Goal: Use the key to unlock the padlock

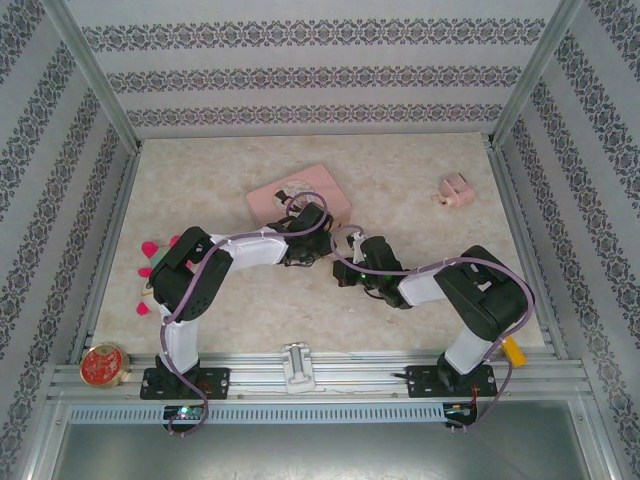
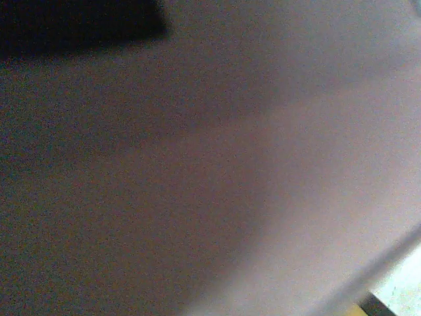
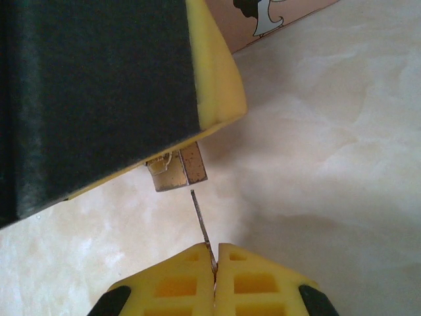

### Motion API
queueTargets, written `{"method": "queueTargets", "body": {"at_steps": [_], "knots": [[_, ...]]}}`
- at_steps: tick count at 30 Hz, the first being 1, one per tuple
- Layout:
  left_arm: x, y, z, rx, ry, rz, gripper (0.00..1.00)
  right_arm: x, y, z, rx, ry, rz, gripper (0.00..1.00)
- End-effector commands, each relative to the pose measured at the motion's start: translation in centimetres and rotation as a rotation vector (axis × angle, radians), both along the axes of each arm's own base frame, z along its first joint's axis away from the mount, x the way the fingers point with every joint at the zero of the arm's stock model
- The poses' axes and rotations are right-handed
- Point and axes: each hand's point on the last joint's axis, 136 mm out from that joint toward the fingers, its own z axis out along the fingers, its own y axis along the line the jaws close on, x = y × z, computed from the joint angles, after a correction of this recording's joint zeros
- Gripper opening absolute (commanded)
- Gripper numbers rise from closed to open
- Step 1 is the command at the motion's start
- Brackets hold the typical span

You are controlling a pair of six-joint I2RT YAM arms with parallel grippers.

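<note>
1. My right claw (image 3: 215,263) is pinched tight on the key (image 3: 202,227), whose thin dark blade sticks out from the yellow tips
2. The key's tip sits just below the padlock (image 3: 174,171); I cannot tell whether it touches
3. My left claw (image 1: 300,248) grips the padlock, whose brass body peeks from under a yellow pad (image 3: 217,79)
4. Both claws meet mid-bench (image 3: 329,164), just beside the pink tin (image 1: 272,195)

key (image 3: 202,227) betw. padlock (image 3: 176,172) & R pincer (image 3: 215,275), tip just shy of padlock; tin (image 1: 298,195) behind L pincer (image 1: 303,252)
</note>
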Motion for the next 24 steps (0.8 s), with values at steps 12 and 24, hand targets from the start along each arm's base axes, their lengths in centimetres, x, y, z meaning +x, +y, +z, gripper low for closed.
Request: {"method": "queueTargets", "body": {"at_steps": [12, 24], "knots": [[-0.69, -1.07, -0.13, -0.094, 0.047, -0.007, 0.21, 0.58, 0.86, 1.51, 0.054, -0.064, 0.015, 0.0], [-0.83, -1.14, -0.2, -0.099, 0.051, -0.018, 0.2, 1.34, 0.92, 1.58, 0.091, -0.029, -0.009, 0.0]]}}
